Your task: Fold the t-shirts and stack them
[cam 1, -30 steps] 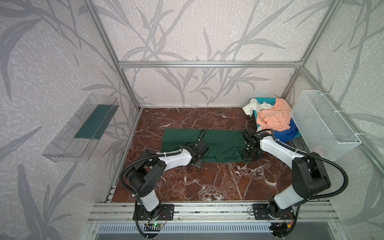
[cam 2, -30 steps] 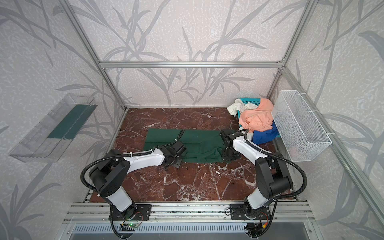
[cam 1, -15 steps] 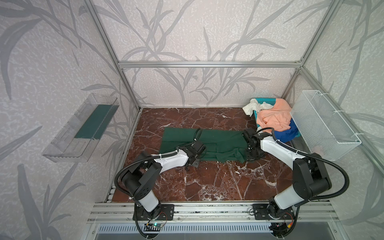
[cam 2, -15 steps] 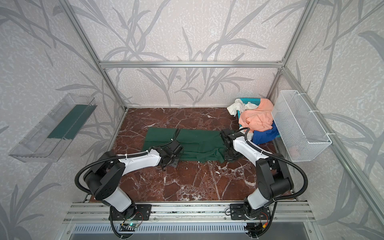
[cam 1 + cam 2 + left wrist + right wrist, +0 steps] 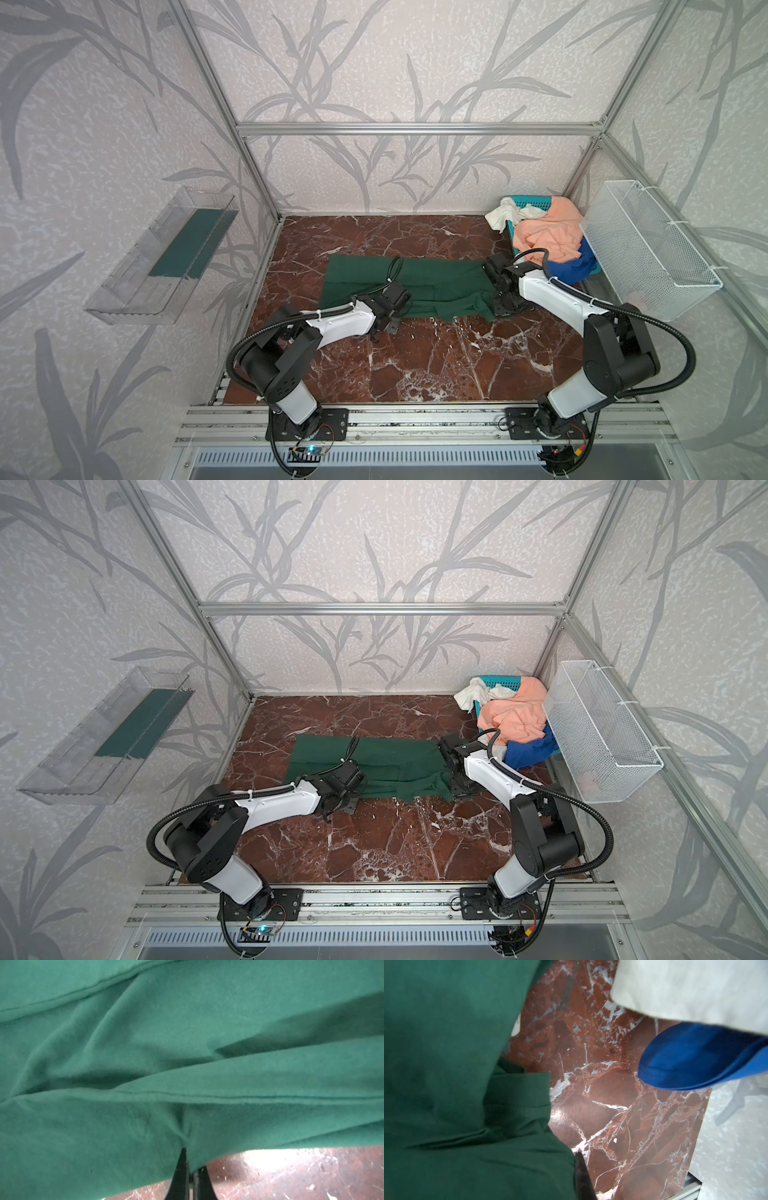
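The dark green t-shirt (image 5: 436, 280) (image 5: 399, 760) lies spread across the middle of the marble table. My left gripper (image 5: 401, 309) (image 5: 353, 789) is shut on its near edge towards the left. In the left wrist view the cloth (image 5: 187, 1064) bunches between the closed fingertips (image 5: 182, 1159). My right gripper (image 5: 500, 305) (image 5: 455, 787) is shut on the shirt's near right corner, where one black finger (image 5: 580, 1169) shows beside the green cloth (image 5: 446, 1084) and the other is hidden under it. Peach (image 5: 548, 237), blue (image 5: 569, 266) (image 5: 695, 1059) and white (image 5: 509, 214) t-shirts are heaped at the back right.
The heap fills a teal slotted basket (image 5: 532, 203) in the back right corner. A white wire basket (image 5: 648, 245) hangs on the right wall and a clear shelf (image 5: 166, 257) on the left wall. Bare marble (image 5: 436, 365) stretches from the shirt to the front rail.
Both grippers stay shut on the green shirt. The left arm has shifted slightly and the shirt's near edge has crept a little towards the back.
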`<action>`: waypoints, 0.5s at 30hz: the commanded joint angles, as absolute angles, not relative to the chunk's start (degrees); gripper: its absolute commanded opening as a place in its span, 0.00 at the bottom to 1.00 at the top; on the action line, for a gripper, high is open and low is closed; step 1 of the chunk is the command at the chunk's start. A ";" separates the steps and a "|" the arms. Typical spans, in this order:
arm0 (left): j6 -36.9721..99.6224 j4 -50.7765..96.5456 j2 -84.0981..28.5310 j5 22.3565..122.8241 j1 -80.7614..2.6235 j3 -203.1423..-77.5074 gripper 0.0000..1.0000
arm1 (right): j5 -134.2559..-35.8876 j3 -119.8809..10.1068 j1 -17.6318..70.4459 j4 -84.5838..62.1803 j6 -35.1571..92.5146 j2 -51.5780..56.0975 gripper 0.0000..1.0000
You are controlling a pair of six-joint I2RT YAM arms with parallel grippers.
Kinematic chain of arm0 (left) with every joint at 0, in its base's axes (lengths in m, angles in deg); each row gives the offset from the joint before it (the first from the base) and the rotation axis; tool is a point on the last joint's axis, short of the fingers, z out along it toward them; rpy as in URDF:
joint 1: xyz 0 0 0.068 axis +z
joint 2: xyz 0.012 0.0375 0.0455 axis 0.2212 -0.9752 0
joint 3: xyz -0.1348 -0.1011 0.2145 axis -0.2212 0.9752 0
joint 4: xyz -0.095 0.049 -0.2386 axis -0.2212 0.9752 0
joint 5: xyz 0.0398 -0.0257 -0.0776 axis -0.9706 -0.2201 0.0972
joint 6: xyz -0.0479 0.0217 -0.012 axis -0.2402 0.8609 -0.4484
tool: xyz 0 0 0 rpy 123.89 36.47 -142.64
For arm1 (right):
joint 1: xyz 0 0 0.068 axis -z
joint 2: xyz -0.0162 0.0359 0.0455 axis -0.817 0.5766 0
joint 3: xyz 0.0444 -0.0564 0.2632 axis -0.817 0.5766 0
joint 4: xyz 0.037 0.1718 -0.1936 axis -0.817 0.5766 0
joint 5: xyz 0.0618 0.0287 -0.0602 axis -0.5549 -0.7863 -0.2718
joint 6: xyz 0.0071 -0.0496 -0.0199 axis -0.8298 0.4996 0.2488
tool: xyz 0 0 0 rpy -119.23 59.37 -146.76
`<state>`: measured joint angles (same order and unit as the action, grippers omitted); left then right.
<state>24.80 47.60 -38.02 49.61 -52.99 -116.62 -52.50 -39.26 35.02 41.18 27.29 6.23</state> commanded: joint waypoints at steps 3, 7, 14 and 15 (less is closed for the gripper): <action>24.10 54.54 -35.72 42.10 -51.67 -114.32 0.00 | -46.54 -38.56 36.33 43.95 25.72 5.45 0.00; 23.99 55.43 -35.89 42.48 -51.89 -115.37 0.00 | -51.79 -37.01 36.25 43.02 25.10 3.52 0.06; 23.72 56.65 -35.23 41.93 -53.07 -116.08 0.14 | -54.90 -33.54 36.33 42.29 23.23 -1.07 0.32; 23.59 56.80 -34.91 41.95 -53.04 -116.09 0.20 | -54.98 -33.53 36.33 42.41 22.77 -1.08 0.32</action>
